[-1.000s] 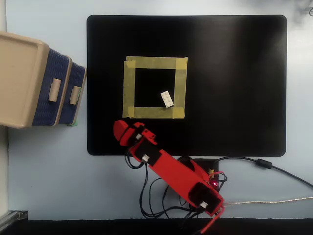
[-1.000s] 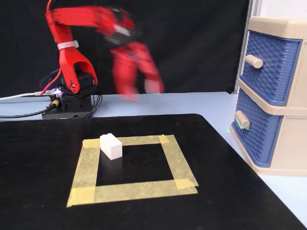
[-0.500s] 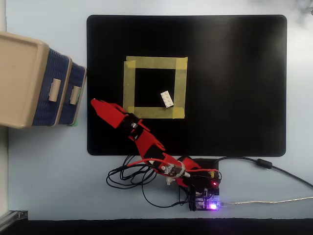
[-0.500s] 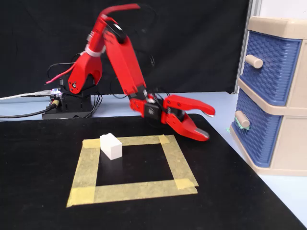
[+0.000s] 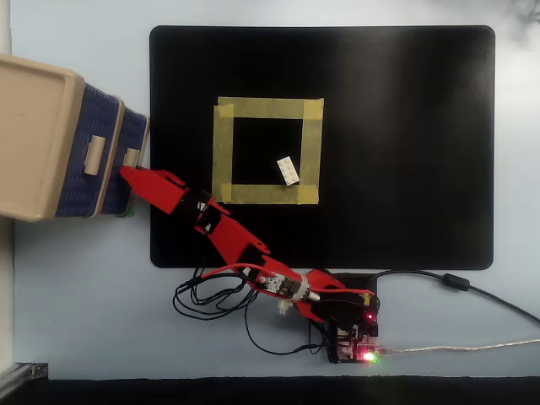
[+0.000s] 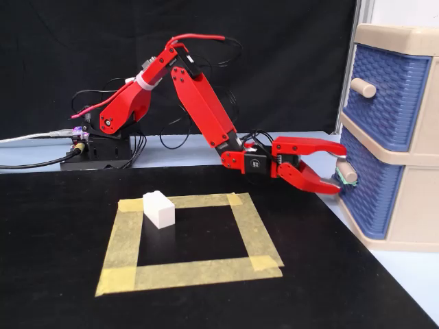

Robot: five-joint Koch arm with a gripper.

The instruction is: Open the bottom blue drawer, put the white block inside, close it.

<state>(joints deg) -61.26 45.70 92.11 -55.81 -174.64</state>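
The bottom blue drawer (image 5: 140,133) (image 6: 369,200) sits shut in the beige cabinet (image 5: 34,135) at the left of the overhead view and the right of the fixed view. My red gripper (image 5: 126,172) (image 6: 341,169) is open at the drawer's front. One jaw is above and one below the near end of its beige handle (image 5: 132,156) (image 6: 348,171); contact cannot be told. The white block (image 5: 288,170) (image 6: 158,208) lies apart on the black mat, inside a square of yellow tape (image 5: 267,151) (image 6: 188,273).
The upper blue drawer (image 5: 101,118) (image 6: 387,89) is shut above the lower one. The arm's base and cables (image 5: 337,316) (image 6: 103,144) stand off the mat's edge. The black mat (image 5: 405,143) lies on a pale blue table.
The arm unfolded and swung from near its base across the mat toward the cabinet. The open gripper now reaches the bottom drawer's handle. The block has not moved.
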